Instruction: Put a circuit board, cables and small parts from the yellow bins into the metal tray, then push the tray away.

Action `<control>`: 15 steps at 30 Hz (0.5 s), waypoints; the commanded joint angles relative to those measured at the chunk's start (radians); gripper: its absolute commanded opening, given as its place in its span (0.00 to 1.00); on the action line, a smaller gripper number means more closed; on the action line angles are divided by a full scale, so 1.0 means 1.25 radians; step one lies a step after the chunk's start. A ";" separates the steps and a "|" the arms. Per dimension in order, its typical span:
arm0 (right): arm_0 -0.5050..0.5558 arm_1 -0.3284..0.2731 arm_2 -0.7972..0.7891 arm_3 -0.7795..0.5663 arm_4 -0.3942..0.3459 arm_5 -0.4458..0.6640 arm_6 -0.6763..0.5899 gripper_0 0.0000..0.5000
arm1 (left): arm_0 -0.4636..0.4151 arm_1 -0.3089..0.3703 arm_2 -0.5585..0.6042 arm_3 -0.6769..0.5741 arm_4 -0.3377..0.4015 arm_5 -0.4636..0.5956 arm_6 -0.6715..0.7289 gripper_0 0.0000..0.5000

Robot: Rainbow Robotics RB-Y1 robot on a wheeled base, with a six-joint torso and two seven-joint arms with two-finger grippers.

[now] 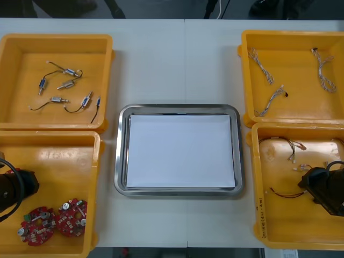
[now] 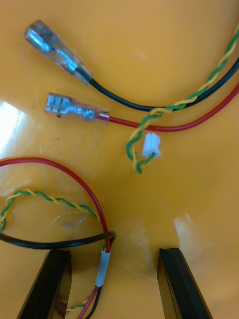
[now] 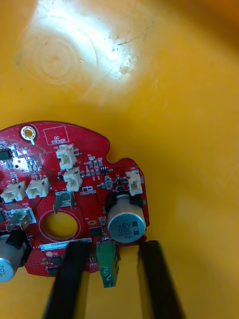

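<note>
hovering low in the near left yellow bin [image 1: 59, 161], the left tool [image 3: 112, 247] has its fingers spread to either side of a green block [image 3: 107, 264] on the edge of a round red circuit board [image 3: 74, 164]. the metal tray [image 1: 121, 161], white inside, sits on the desk [image 1: 172, 64] between the left and right bins. in the near right bin [image 1: 285, 226], the right tool [image 2: 114, 251] is spread wide above a tangle of red, black and twisted yellow-green cables [image 2: 164, 128], one white-sleeved strand lying between its fingers.
</note>
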 commanded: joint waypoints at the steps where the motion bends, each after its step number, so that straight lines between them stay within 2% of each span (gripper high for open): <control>1: 0.013 0.009 0.024 0.012 0.007 -0.018 -0.015 1.00 | 0.028 -0.007 -0.017 -0.003 -0.017 -0.009 0.039 0.00; 11: 0.007 0.009 0.024 0.012 -0.001 -0.017 -0.019 1.00 | 0.028 -0.002 -0.014 -0.003 -0.014 -0.009 0.034 0.00; 12: 0.007 0.009 0.024 0.012 -0.003 -0.017 -0.018 0.94 | 0.028 0.000 -0.011 -0.005 -0.011 -0.006 0.034 0.00; 13: 0.007 0.009 0.024 0.012 -0.003 -0.017 -0.018 0.84 | 0.027 0.003 -0.011 -0.005 -0.008 -0.004 0.033 0.00; 15: 0.006 0.009 0.025 0.012 -0.004 -0.017 -0.018 0.32 | 0.022 0.013 0.000 -0.007 0.007 0.011 0.030 0.00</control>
